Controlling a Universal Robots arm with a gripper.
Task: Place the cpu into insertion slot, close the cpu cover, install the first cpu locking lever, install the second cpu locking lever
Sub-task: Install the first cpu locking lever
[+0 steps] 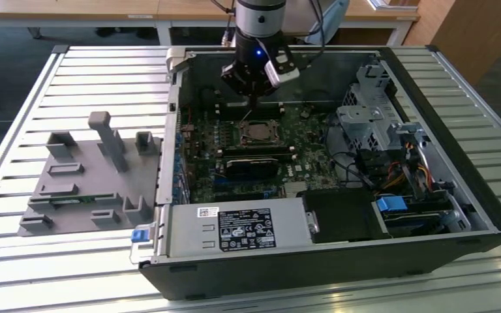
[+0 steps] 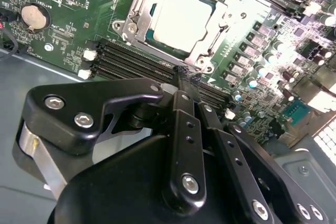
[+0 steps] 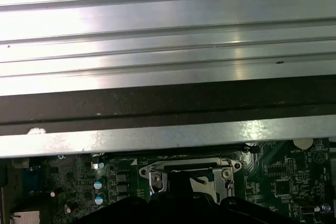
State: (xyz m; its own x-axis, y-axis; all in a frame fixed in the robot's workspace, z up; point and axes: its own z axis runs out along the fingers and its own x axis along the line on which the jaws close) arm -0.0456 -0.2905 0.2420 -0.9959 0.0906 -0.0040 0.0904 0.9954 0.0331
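Counts: one cpu [image 2: 181, 17], one insertion slot [image 1: 256, 132], one cpu cover [image 2: 140, 24], one motherboard [image 2: 79, 3], one coin cell [image 2: 34, 17]. All of it sat inside one open computer case [image 1: 320, 274] on the slatted counter [image 1: 102, 72]. One grey fixture block [image 1: 85, 189] lay on the counter outside the case, well apart from me.

The slot held the cpu, silver face up. The cover lay down flat over it, framing the face.

My fingers [image 2: 188, 77] were closed tip to tip with nothing visible between them. They hovered just short of the cover's near edge, with the cpu just beyond.
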